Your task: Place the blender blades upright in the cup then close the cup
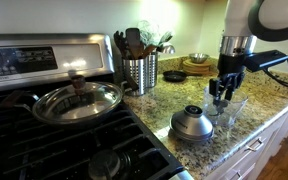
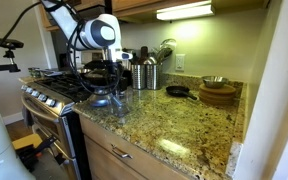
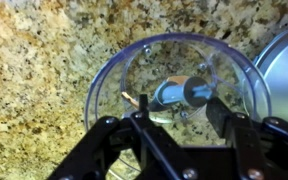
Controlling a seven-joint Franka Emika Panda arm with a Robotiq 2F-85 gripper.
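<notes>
Granite counter point(image 3: 34, 70): tool point(image 3: 176, 111) parted, empty, above clear cup point(image 3: 102, 80); blender blades point(image 3: 179, 93) inside, probably light and sharp, best gripped by the centre stem.

Dome lid point(image 1: 191, 123) just beside cup point(image 3: 102, 85); utensil holders point(image 1: 140, 73) well away

We're counting now: one clear cup point(image 3: 104, 88), one set of blender blades point(image 3: 180, 94), one silver dome lid point(image 1: 192, 123), two perforated utensil holders point(image 1: 141, 74), one glass-lidded pan point(image 1: 77, 100), one small black skillet point(image 2: 178, 91), one gripper point(image 3: 176, 112).
</notes>
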